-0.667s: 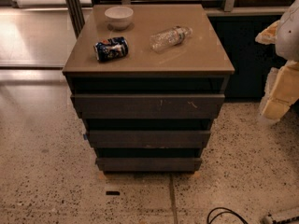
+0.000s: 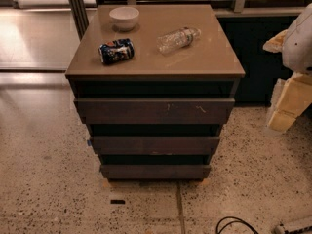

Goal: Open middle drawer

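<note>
The middle drawer point(image 2: 155, 144) is a wide, shallow, dark grey-brown front with no handle, in the low cabinet point(image 2: 155, 65) at the centre of the camera view. It looks pushed in, and its inside is hidden. Above it is the taller front with pale scratch marks point(image 2: 153, 110), and below it the shortest front point(image 2: 155, 171). My gripper point(image 2: 291, 104) shows as white and cream parts at the right edge, well to the right of the cabinet and apart from every drawer.
On the cabinet top stand a white bowl point(image 2: 124, 17), a blue can on its side point(image 2: 116, 51) and a clear plastic bottle on its side point(image 2: 178, 39). A dark wall unit point(image 2: 258, 57) is behind on the right. A black cable point(image 2: 234, 225) lies on the speckled floor.
</note>
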### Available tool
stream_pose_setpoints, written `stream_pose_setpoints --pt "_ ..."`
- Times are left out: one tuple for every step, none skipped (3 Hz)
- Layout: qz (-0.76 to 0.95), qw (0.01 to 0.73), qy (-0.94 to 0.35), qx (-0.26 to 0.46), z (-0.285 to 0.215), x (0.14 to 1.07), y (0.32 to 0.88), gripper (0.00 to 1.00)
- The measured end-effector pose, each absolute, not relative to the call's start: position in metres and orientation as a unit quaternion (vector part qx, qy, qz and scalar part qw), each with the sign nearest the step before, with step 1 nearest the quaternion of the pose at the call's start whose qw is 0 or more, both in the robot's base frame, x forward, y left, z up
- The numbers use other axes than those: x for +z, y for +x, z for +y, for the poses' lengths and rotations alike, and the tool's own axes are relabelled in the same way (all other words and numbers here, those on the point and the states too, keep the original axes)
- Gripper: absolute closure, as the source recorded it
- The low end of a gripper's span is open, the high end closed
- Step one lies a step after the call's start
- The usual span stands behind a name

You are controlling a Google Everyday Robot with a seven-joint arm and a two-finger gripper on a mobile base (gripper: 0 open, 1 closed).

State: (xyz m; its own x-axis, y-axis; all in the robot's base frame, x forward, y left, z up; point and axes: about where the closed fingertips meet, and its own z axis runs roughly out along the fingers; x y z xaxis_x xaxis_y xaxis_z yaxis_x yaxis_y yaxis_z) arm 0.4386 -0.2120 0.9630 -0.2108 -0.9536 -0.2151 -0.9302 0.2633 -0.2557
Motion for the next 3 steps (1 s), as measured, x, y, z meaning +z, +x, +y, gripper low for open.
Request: stream_pose_setpoints --pt "0.775 0.175 -0.607 -0.030 -0.203 0.928 0.435 0.00" --pt "0.764 0.169 -0.622 -0.028 -0.184 0.870 0.433 0.00" --pt "0.756 0.158 -0.634 -0.032 -0.173 0.833 0.431 0.00"
